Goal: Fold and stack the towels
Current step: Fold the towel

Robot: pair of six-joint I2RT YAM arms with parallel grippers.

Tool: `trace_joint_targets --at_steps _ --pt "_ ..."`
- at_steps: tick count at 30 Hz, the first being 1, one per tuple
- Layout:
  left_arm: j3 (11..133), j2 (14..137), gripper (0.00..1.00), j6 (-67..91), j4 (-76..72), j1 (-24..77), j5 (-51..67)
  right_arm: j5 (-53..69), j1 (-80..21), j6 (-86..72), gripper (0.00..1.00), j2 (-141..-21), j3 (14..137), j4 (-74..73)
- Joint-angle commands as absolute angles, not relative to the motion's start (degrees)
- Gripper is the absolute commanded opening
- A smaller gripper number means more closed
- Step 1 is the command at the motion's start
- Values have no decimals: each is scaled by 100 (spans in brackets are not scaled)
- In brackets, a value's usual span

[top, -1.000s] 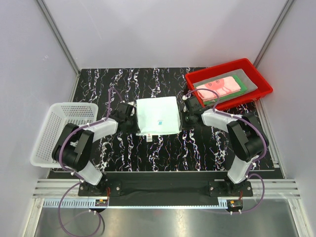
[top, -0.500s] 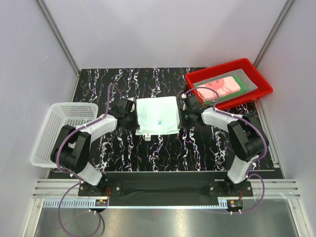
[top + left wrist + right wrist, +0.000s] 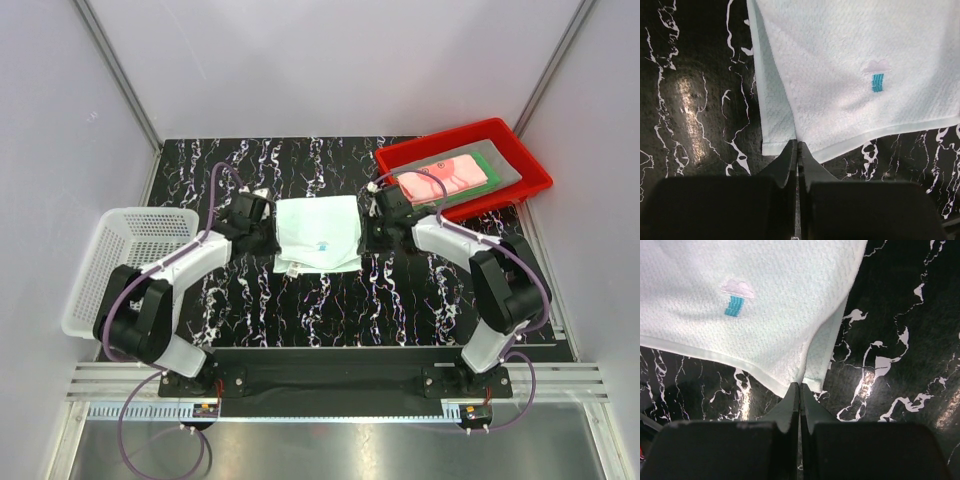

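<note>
A pale blue-white towel (image 3: pixel 318 232) lies rumpled at the table's middle, a small embroidered mark on top. My left gripper (image 3: pixel 272 238) is shut on its left side near the front corner, and my right gripper (image 3: pixel 364 238) is shut on its right side. In the left wrist view the gripper (image 3: pixel 797 146) pinches the towel (image 3: pixel 855 60) where two layers meet. The right wrist view shows the same at the other gripper (image 3: pixel 800 386), with the towel (image 3: pixel 740 340) hanging from the tips. A pink towel (image 3: pixel 445 178) lies on a green towel (image 3: pixel 487 159) and a grey towel (image 3: pixel 506 172).
The stacked towels sit in a red tray (image 3: pixel 535 180) at the back right, just behind my right arm. A white lattice basket (image 3: pixel 105 270) stands at the left edge of the black marbled table (image 3: pixel 320 300). Grey walls close in the sides and back.
The right gripper has closed on the towel's right side. Both grippers have moved away from the arm bases with it, and the flat towel has become rumpled.
</note>
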State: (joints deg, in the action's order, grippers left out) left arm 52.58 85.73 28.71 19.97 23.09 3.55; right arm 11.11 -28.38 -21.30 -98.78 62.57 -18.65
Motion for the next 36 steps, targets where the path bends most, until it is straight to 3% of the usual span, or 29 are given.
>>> trace_joint_targets --at_steps 1,17,24,28,36 --pt "5169 8349 0 2786 1750 2215 184 1441 -2848 -2302 0 -9536 5952 -1477" --pt "4649 8930 0 2760 1310 2127 -158 1845 -2848 -2593 0 -9739 5045 -422" --pt "5517 8552 0 2830 2099 2118 -105 1898 -2848 -2505 0 -9466 5563 -870" --pt "5555 8183 0 2883 2189 2074 -359 1995 -2848 -2663 0 -9316 5265 -528" --pt "5010 8841 0 2865 1925 1951 -361 2039 -2839 -2874 0 -9712 4694 167"
